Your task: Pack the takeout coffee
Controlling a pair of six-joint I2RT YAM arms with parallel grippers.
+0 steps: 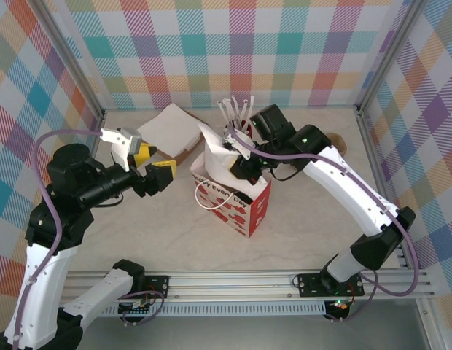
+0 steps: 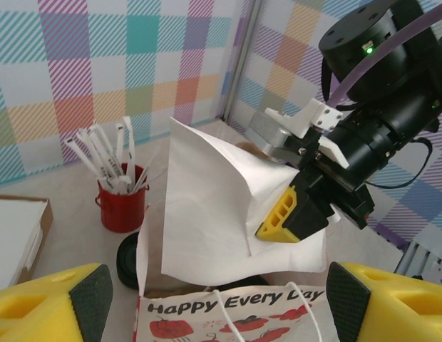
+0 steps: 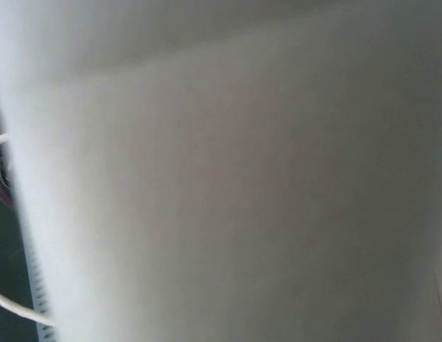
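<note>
My right gripper (image 2: pixel 281 217) pinches white paper at the mouth of the paper bag (image 2: pixel 207 214); my left gripper (image 2: pixel 221 296) gapes empty; a hard pull could tear or topple it.

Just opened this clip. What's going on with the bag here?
The right pincer is pinching white paper that stands up at the mouth of the red-and-white gift bag at mid-table. The left pincer hovers open just left of the bag, holding nothing. A round black lid sits low beside the red cup of sticks.
</note>
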